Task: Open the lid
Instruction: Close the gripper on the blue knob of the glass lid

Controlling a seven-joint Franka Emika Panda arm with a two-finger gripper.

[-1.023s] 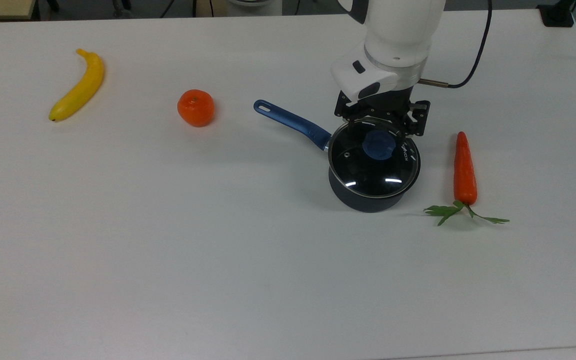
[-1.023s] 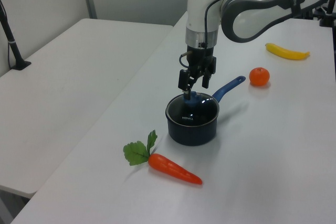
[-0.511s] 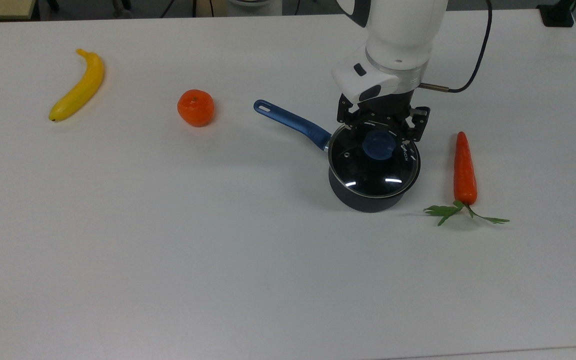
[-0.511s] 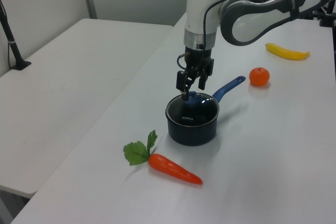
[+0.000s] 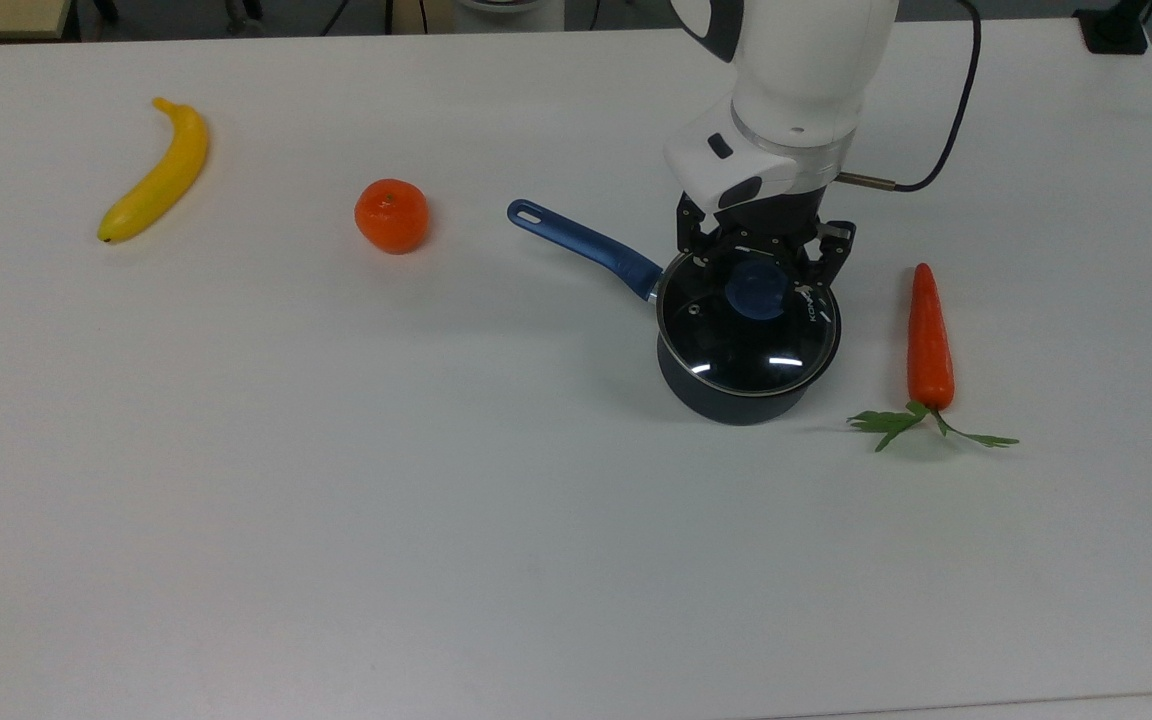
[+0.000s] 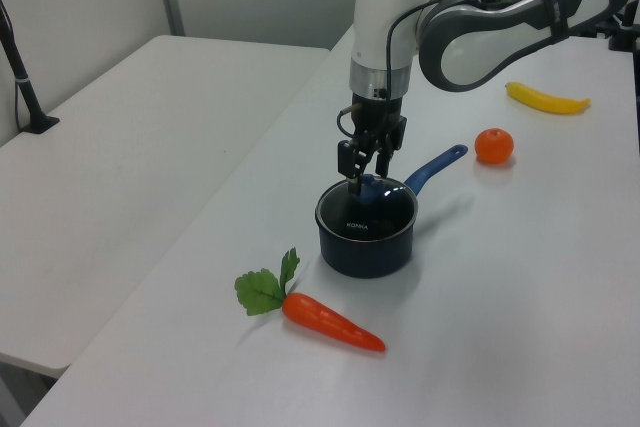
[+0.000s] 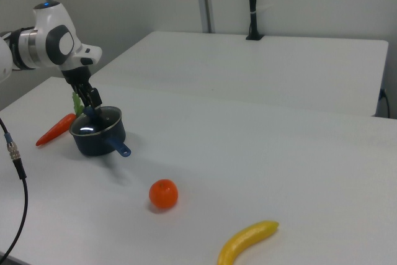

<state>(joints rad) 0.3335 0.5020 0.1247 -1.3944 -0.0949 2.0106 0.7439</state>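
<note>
Gripper (image 5: 758, 268) status: my fingers are spread, straddling the blue knob (image 5: 758, 291) of the glass lid (image 5: 748, 330), seated on its saucepan (image 5: 726, 402).

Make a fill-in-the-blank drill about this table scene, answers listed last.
1. The glass lid sits on the ____.
2. The pincer hangs over the lid's blue ____.
3. In the top view, the fruit nearest the saucepan's handle is the ____.
4. In the top view, right of the saucepan lies a ____.

Answers: saucepan; knob; orange; carrot
</note>
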